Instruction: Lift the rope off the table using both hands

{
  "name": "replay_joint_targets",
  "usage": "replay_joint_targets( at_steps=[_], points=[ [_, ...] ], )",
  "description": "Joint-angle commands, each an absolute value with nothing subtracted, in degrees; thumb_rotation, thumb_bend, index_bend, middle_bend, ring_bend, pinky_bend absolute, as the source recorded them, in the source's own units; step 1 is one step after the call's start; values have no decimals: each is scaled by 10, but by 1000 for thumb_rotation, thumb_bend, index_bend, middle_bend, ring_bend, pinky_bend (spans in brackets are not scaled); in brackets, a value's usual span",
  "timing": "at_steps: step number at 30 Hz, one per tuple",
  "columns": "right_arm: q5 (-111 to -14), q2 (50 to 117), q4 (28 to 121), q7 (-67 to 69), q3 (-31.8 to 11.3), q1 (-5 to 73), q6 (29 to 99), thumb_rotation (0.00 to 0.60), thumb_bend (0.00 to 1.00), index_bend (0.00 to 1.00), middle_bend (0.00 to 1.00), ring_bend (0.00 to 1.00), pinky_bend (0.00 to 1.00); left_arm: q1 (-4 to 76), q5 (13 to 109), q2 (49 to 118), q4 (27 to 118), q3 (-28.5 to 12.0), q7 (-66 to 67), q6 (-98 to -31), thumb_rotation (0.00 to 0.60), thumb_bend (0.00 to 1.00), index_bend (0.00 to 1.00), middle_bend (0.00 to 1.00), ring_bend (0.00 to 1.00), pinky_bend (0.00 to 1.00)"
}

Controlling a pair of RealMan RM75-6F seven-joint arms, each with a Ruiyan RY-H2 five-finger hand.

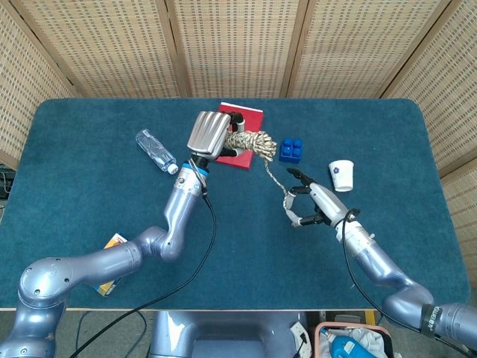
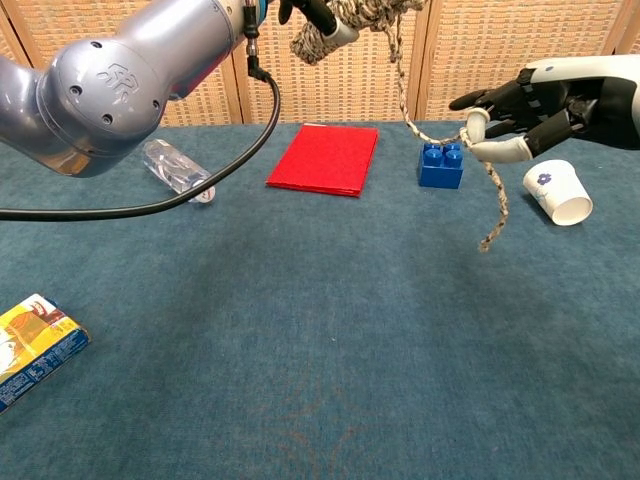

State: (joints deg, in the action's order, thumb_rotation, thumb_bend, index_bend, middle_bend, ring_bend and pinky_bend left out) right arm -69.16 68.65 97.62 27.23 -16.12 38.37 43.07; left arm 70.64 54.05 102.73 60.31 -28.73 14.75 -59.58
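woven cane panels stood behind a blue felt tabletop [image 1: 238, 246]. the left hand [image 1: 208, 134] was raised above the tabletop, fingers wrapped around the coiled bulk of the rope [image 1: 252, 142], which hung in the air beside the red book [image 1: 242, 128]; in the chest view that hand [image 2: 318, 14] sat at the very top edge with the rope bundle [image 2: 372, 8] partly cut off. from the bundle a single strand ran down and across to the right hand [image 1: 313, 208], which pinched it between thumb and a finger while the other fingers stayed spread. in the chest view the right hand [image 2: 520, 103] held the strand just beside the blue block [image 2: 441, 165], and the loose tail dangled below the pinch with its end clear of the tabletop.

taking the red book as the landmark: the blue block lay just to its right, the white paper cup [image 1: 341, 174] lay tipped on its side further right past the block, and the clear plastic bottle [image 1: 156, 151] lay on its side to the book's left. a yellow snack box [image 2: 30, 346] sat well apart from the book, near the tabletop's front left corner, mostly hidden under the left arm in the head view.
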Motion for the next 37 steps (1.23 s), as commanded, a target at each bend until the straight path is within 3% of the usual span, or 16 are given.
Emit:
replay_joint_targets(
  at_steps=[1, 4, 7, 9, 15, 18, 24, 30, 37],
  points=[
    [-710, 678, 988, 276, -154, 383, 426, 600, 213, 493, 0, 0, 0, 704, 537, 1025, 616, -292, 159, -607, 600, 503, 831, 695, 581, 723],
    [-723, 671, 994, 280, -149, 381, 427, 600, 32, 247, 0, 0, 0, 700, 533, 1020, 632, -295, 171, -616, 600, 503, 831, 695, 581, 723],
    [-737, 659, 1004, 284, -141, 377, 425, 600, 0, 97, 0, 0, 0, 695, 534, 1013, 648, -297, 176, -624, 600, 503, 831, 695, 581, 723],
    [-751, 651, 1010, 283, -135, 372, 430, 600, 0, 65, 0, 0, 0, 691, 537, 1007, 660, -298, 177, -632, 600, 503, 831, 695, 581, 723],
    [-812, 635, 989, 243, -106, 329, 514, 600, 0, 63, 0, 0, 0, 671, 569, 976, 712, -296, 183, -674, 600, 503, 831, 695, 581, 723],
    [-885, 673, 879, 146, -79, 282, 637, 600, 0, 63, 0, 0, 0, 654, 584, 949, 753, -291, 196, -695, 600, 503, 831, 695, 581, 723],
    [-934, 742, 690, 82, -51, 237, 751, 600, 0, 63, 0, 0, 0, 637, 589, 922, 795, -289, 212, -708, 600, 503, 831, 695, 581, 723],
    [-928, 776, 620, 102, -39, 195, 811, 600, 0, 63, 0, 0, 0, 622, 606, 898, 822, -280, 233, -727, 600, 503, 831, 695, 581, 723],
    [-918, 792, 614, 75, -45, 173, 853, 600, 0, 63, 0, 0, 0, 611, 594, 889, 839, -277, 251, -730, 600, 503, 831, 695, 581, 723]
  ],
)
